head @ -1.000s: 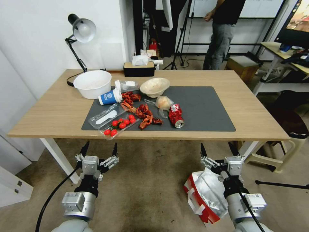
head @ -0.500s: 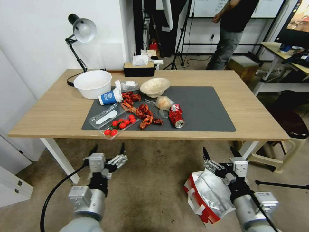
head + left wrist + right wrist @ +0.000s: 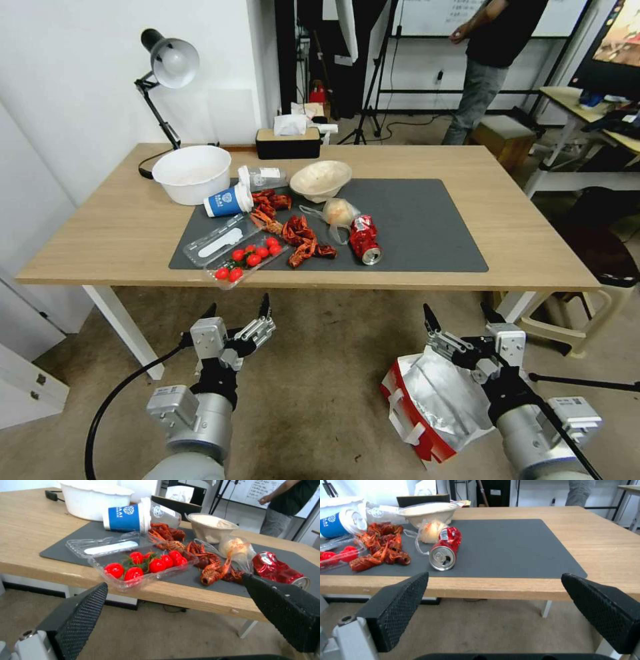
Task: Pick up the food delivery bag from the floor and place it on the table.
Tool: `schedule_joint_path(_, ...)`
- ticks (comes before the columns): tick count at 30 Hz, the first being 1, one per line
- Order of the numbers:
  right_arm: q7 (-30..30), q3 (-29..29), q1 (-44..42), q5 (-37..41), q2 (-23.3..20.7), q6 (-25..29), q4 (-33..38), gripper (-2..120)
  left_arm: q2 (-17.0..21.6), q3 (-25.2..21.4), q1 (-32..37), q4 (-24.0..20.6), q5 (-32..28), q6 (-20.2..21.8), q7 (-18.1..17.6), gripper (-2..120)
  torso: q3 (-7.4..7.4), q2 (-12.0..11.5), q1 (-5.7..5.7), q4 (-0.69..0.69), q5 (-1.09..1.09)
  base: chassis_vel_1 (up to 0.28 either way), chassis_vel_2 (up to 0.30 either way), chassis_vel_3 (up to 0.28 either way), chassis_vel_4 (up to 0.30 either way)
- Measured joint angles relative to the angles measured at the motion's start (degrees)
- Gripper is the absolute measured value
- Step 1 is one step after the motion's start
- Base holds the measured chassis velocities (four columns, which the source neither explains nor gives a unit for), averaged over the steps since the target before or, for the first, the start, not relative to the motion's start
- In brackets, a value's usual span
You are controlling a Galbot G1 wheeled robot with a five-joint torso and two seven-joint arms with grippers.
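Head view: the food delivery bag [image 3: 427, 407] lies tipped on the floor [image 3: 320, 393] at 5 o'clock, foil lining showing, below the bench [image 3: 527, 247] edge. Right hand [image 3: 465, 325] is held out level toward the table, fingers spread, grasping nothing. Left hand [image 3: 238, 312] hangs released at 7 o'clock, over bare floor.

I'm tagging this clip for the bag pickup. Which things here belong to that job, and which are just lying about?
Job:
food delivery bag on the floor
table
right gripper, open, pointing at the table
left gripper, open

Lying about:
crushed can
tomato tray
crayfish shells
blue cup
white bowl
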Motion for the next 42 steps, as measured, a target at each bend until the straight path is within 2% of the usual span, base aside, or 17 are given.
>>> schedule_joint_path(15,-0.39,-0.03,0.00,-0.07,0.07,0.55,-0.11,100,-0.25,-0.26,0.41,-0.50,-0.16,-0.12,-1.21,100,-0.21,-0.41,-0.18,0.00,0.00,0.000,0.000,0.000,0.000)
schedule_joint_path(19,-0.83,-0.09,0.11,-0.84,0.09,0.78,-0.60,100,-0.17,-0.61,0.74,-0.74,-0.02,0.26,-1.29,100,-1.04,-1.92,-0.87,0.00,0.00,0.000,0.000,0.000,0.000)
schedule_joint_path(21,-1.14,-0.19,0.22,-0.93,0.04,1.70,-1.14,100,0.05,-1.33,0.84,-0.75,0.99,0.56,0.01,100,-1.84,-3.32,-1.46,0.00,0.00,0.000,0.000,0.000,0.000)
schedule_joint_path(23,-1.17,-0.19,0.22,-0.93,0.03,1.78,-1.18,100,0.10,-1.41,0.84,-0.75,1.03,0.61,0.10,100,-1.92,-3.46,-1.52,0.00,0.00,0.000,0.000,0.000,0.000)
schedule_joint_path(25,-1.22,-0.20,0.29,-0.91,-0.11,1.98,-1.43,100,1.16,-2.71,0.83,-0.66,1.44,1.31,1.24,100,-2.91,-5.20,-2.27,0.00,-0.01,0.000,0.000,0.000,0.000)
schedule_joint_path(27,-1.22,-0.20,0.30,-0.91,-0.13,2.01,-1.50,100,1.29,-2.88,0.84,-0.56,1.44,1.33,1.31,100,-3.10,-5.55,-2.42,0.00,0.00,0.000,0.000,0.000,0.000)
schedule_joint_path(29,-1.09,-0.25,0.42,-0.91,-0.11,2.19,-1.75,100,1.47,-3.08,1.07,-0.21,1.61,1.32,1.56,100,-3.96,-7.08,-3.11,0.00,-0.01,0.000,0.000,0.000,0.000)
schedule_joint_path(42,-0.99,-0.57,0.98,-1.23,0.03,2.29,-2.81,100,1.56,-3.20,1.50,0.40,2.40,1.34,2.57,100,-6.48,-11.48,-5.00,0.00,-0.01,0.000,0.000,0.000,0.000)
